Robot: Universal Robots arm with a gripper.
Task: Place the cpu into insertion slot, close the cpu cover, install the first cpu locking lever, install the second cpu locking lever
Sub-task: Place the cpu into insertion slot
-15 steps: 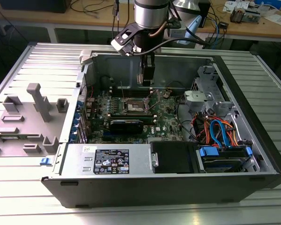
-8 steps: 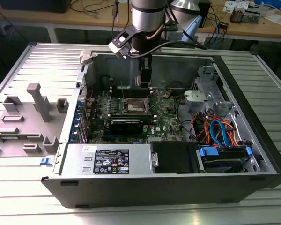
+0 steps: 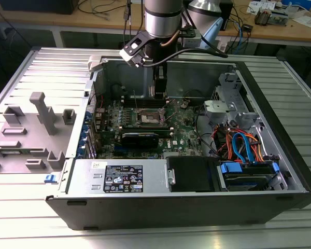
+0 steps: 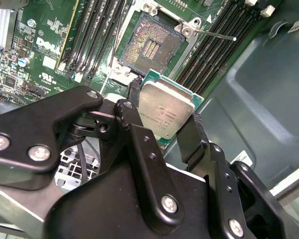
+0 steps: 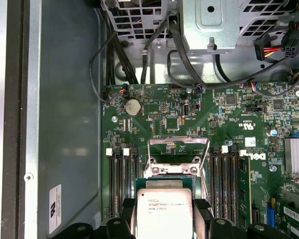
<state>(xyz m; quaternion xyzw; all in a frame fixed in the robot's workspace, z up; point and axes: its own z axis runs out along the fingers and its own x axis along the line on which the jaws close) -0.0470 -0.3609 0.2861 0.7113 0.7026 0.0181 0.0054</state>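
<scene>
Cpu [image 4: 167, 112] clamped by two opposite edges in gripper [image 4: 164, 114], jaws narrowed to chip width. Chip held clear of bare insertion slot [image 4: 149, 47], just beside it. Slot sits on green motherboard [image 4: 40, 35] inside opened computer case [image 3: 171, 207]; ribbed metal table [image 3: 31, 223] beneath, wooden workbench [image 3: 67, 23] beyond.
</scene>
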